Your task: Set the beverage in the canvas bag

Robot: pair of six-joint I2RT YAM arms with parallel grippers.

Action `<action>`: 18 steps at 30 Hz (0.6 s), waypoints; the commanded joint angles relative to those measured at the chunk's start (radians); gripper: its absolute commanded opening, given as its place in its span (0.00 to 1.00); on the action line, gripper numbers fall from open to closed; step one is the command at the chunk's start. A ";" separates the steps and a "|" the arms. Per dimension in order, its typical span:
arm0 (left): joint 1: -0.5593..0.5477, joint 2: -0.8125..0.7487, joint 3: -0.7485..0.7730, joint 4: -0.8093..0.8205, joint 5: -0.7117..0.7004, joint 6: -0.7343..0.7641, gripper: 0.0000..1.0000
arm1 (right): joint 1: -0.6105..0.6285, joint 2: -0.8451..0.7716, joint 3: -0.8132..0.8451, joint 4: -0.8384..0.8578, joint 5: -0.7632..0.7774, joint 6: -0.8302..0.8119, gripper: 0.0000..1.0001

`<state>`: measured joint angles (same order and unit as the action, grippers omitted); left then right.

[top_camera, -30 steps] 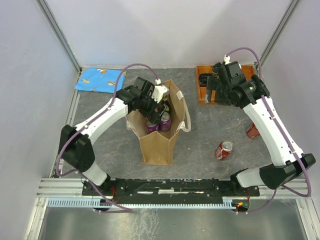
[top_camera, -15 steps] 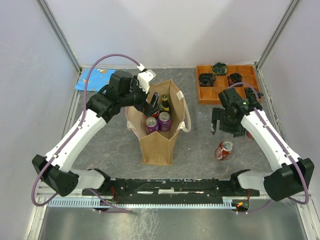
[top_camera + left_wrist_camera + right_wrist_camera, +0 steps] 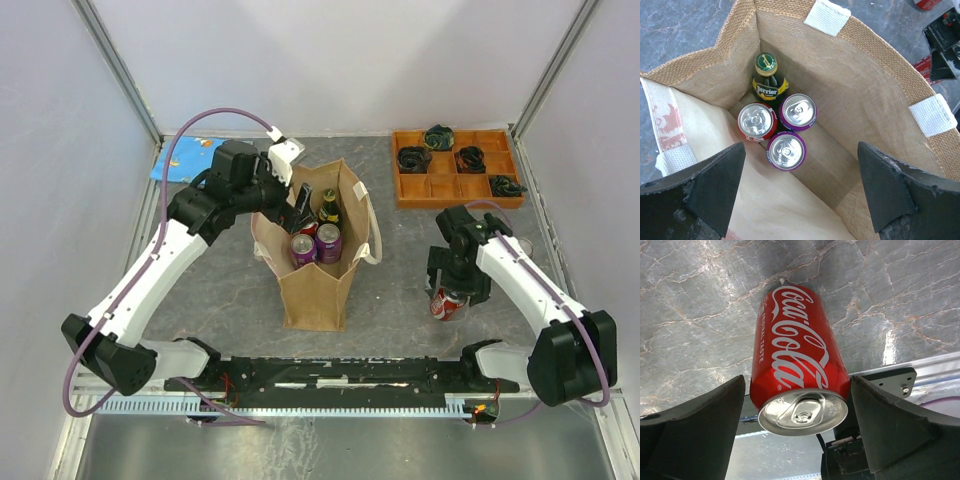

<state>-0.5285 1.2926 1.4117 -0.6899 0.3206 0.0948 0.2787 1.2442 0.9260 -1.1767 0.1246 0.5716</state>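
Note:
The canvas bag (image 3: 316, 285) stands open at the table's middle. In the left wrist view it (image 3: 880, 100) holds two purple cans (image 3: 786, 150), a red can (image 3: 756, 121) and a green Perrier bottle (image 3: 768, 82), all upright. My left gripper (image 3: 300, 205) hovers over the bag's mouth, open and empty (image 3: 800, 200). A red Coca-Cola can (image 3: 447, 303) stands upright on the table at the right. My right gripper (image 3: 455, 285) is open and low over it. Its fingers (image 3: 695, 430) stand on either side of the can (image 3: 795, 365) with small gaps.
An orange tray (image 3: 445, 187) with black items in its compartments sits at the back right. A blue patterned cloth (image 3: 182, 163) lies at the back left. Another red thing (image 3: 927, 4) shows at the top edge of the left wrist view.
My left gripper has risen out of the bag, leaving the cans inside. My right arm has swung from the orange tray forward and down over the standing red can.

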 commanded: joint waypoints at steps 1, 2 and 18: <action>0.004 -0.050 0.032 -0.010 0.057 0.012 0.97 | -0.006 -0.023 -0.023 0.059 0.003 0.009 0.89; 0.004 -0.057 0.030 -0.014 0.067 0.027 0.93 | -0.006 -0.026 -0.025 0.062 0.008 0.006 0.83; -0.092 0.026 0.115 -0.393 0.375 0.352 0.84 | -0.006 0.052 0.482 -0.054 0.043 -0.072 0.00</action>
<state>-0.5686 1.2793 1.4769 -0.9684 0.5907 0.3267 0.2764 1.2545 1.1645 -1.2247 0.1436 0.5400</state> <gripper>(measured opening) 0.825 0.718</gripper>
